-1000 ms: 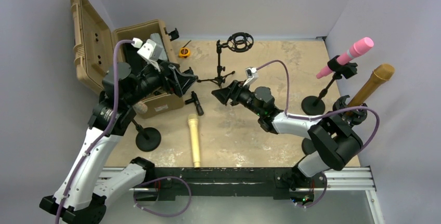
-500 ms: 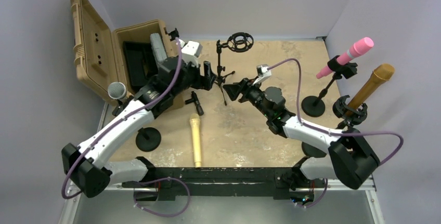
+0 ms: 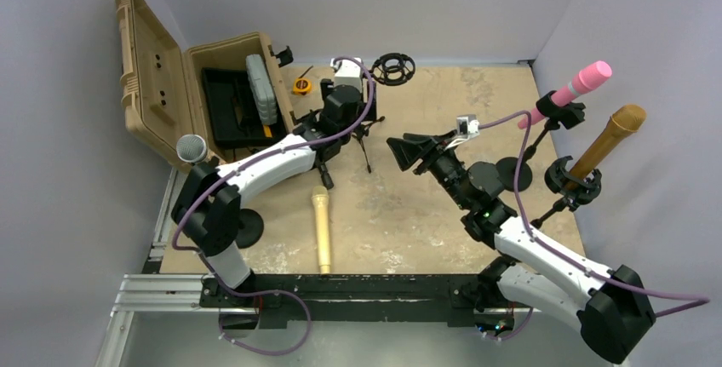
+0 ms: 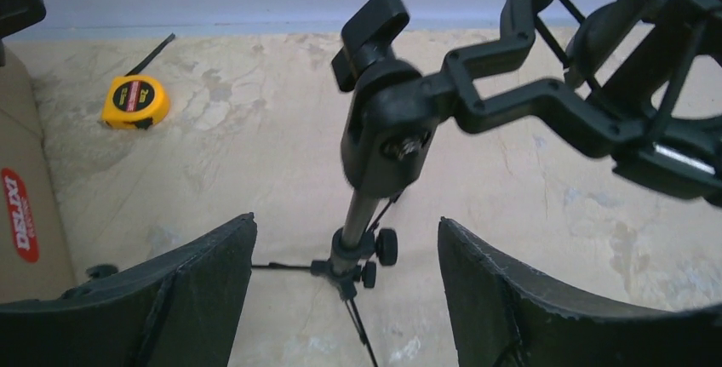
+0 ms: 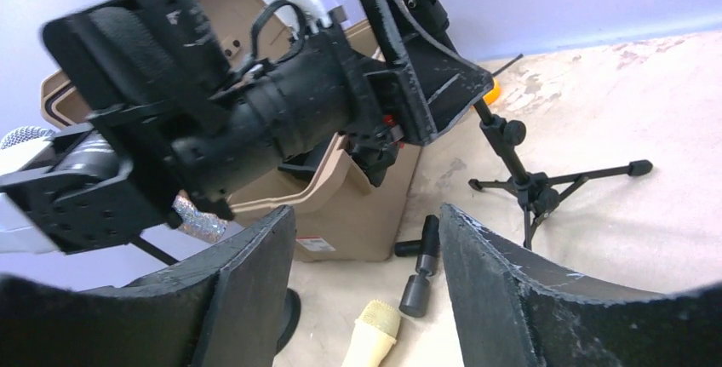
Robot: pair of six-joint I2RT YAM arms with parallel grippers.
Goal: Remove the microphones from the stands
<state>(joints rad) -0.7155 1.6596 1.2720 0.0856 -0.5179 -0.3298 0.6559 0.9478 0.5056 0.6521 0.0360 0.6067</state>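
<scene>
left arm (image 3: pixel 264 158) and right arm (image 3: pixel 528 243) outstretched, left pincer (image 4: pixel 346 239), right pincer (image 5: pixel 366 218) both agape

I read even, diffuse overhead light, faint shadows — sharp overall, only the near shock mount (image 4: pixel 630 86) looks soft.

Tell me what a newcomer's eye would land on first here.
The pink microphone and gold microphone stand out, each held up at a tilt on the right side. At far left an open tan case gapes, and a cream microphone lies flat near the front. The left end effector straddles a black tripod stand, jaws open.
</scene>
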